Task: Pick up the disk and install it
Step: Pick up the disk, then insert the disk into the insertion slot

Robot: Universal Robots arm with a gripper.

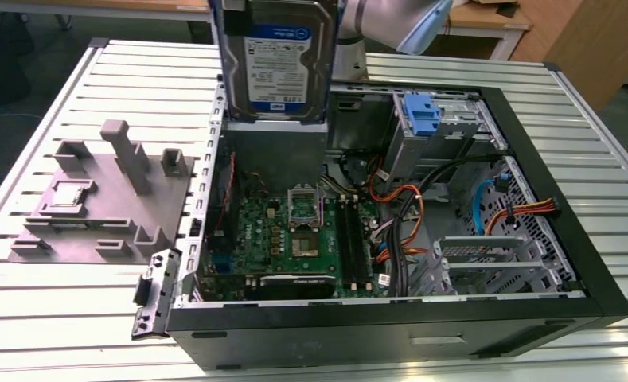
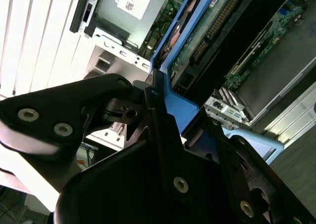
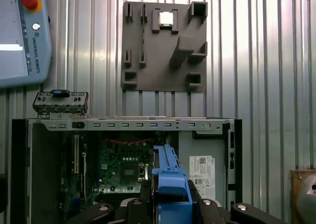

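Blue-framed disk (image 1: 276, 56) hangs above the open case (image 1: 377, 318), jaws apparently clamped on it.

A robotics lab: slatted metal bench (image 1: 80, 318), opened computer case (image 1: 377, 328), grey parts fixture (image 1: 91, 216), teach pendant (image 3: 19, 41)

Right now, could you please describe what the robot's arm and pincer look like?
In the exterior view the arm is a smooth, silver-grey round tube with a pale blue joint cap. In both wrist views the black, angular pincer is built of flat linked bars fastened with round silver screw heads.
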